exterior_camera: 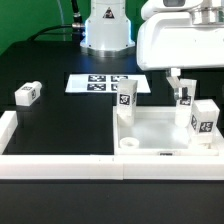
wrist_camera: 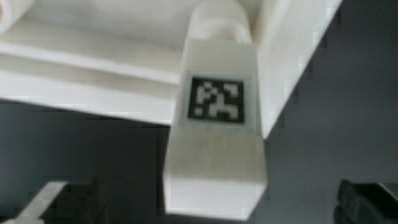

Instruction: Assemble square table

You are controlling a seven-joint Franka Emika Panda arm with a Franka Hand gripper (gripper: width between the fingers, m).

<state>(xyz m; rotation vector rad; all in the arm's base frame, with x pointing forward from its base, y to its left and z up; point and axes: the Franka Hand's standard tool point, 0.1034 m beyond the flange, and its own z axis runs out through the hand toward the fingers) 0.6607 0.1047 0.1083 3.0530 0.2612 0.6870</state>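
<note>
The square table top, a white tray with a raised rim, lies on the black table at the exterior view's right. A tagged white leg stands at its far left corner, another at its right side. A third leg stands at the far side, behind my gripper. In the wrist view the near right leg runs between my dark fingertips, with a gap on each side. My gripper is open. A fourth leg lies loose at the left.
The marker board lies in front of the robot base. Long white border rails run along the front and the left edge of the black table.
</note>
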